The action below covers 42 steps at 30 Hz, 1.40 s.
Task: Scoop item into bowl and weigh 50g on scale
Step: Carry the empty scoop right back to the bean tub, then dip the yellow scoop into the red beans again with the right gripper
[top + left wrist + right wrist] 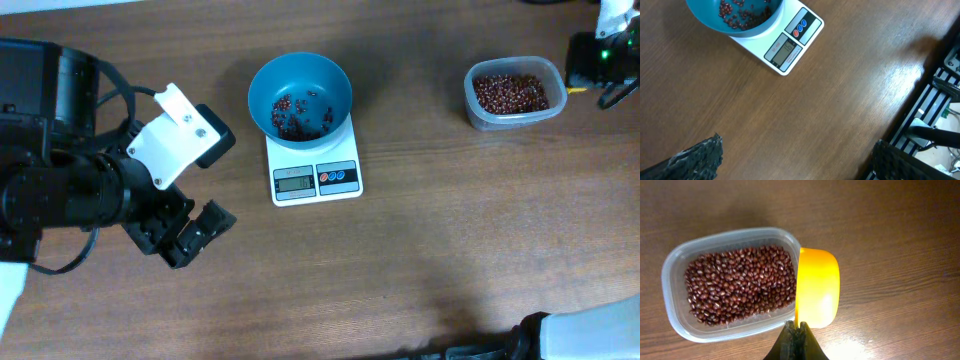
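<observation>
Orange scoop (817,287) we are pinching by its hidden handle in the right gripper (799,331), holding the left gripper (193,235) spread wide.

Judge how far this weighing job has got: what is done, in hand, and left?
Done: some beans lie in the teal bowl on the scale. In hand: the right gripper is shut on a yellow scoop at the edge of the clear tub of beans; the left gripper is open and empty. Left: probably more scoops; the display is too small to read.
</observation>
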Tool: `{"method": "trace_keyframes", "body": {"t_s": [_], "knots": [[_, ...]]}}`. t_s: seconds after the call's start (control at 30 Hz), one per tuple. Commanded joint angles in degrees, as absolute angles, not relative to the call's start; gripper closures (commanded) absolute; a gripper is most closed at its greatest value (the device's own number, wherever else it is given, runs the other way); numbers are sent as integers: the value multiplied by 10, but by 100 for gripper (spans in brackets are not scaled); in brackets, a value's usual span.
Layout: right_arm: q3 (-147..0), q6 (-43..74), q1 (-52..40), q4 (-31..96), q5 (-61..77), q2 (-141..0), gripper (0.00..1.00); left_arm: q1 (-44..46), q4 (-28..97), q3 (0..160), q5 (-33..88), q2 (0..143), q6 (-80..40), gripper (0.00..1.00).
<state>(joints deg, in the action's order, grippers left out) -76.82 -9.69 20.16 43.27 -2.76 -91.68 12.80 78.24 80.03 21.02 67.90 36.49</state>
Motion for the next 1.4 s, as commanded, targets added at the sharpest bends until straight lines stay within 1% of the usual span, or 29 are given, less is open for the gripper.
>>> {"method": "trace_keyframes", "body": {"t_s": [0.0,0.13,0.4,0.6,1.2,1.37], "knots": [[-760,-101,203,428,-17,-934,96,130,781,799,212,680,378,1],[-760,-101,203,427,66,-940,96,130,781,799,212,680,378,1],[-760,-101,202,409,101,-980,96,130,781,799,212,680,378,1],[-760,-101,202,368,101,-988,96,130,782,799,212,680,378,1],[-759,-101,202,386,99,-990,96,130,781,799,212,680,378,1],[-759,-101,202,386,99,-1016,96,130,781,799,212,680,378,1]]}}
